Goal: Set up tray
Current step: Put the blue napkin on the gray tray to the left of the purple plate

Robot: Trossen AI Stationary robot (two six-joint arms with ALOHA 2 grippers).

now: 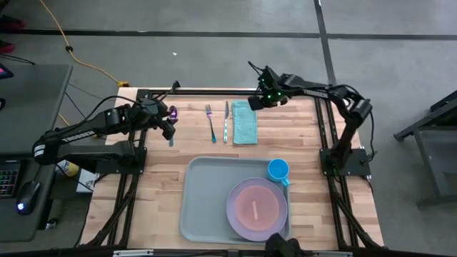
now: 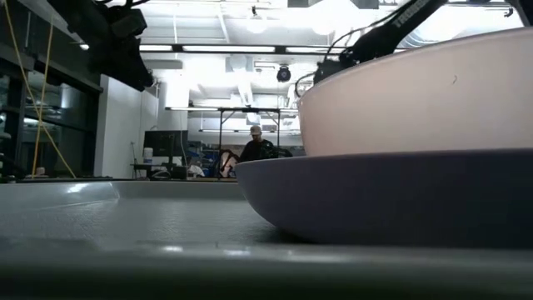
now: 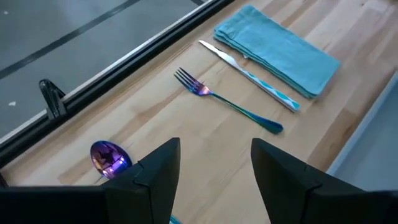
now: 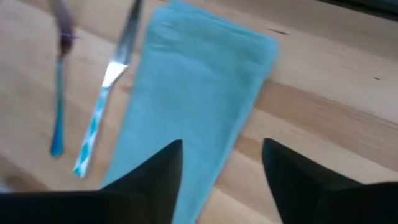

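Observation:
The pale grey-green tray point(image 1: 207, 200) lies at the table's near middle. It holds a purple plate point(image 1: 235, 214) with a pink bowl point(image 1: 257, 208) on it, and a blue cup point(image 1: 278, 170) in its far right corner. Beyond the tray, a teal napkin point(image 1: 244, 121), a knife point(image 1: 226, 121) and a fork point(image 1: 211, 123) lie flat on the wood. A purple spoon point(image 3: 110, 155) lies left of them. My left gripper point(image 3: 216, 149) hovers open over the spoon's handle. My right gripper point(image 4: 222, 148) hangs open above the napkin point(image 4: 193, 93).
Bare wood lies left and right of the tray point(image 2: 125, 225). In the low view the stacked plate and bowl fill the near right. A black frame rail point(image 3: 124, 68) runs along the far table edge. A person point(image 2: 258, 146) sits far back in the room.

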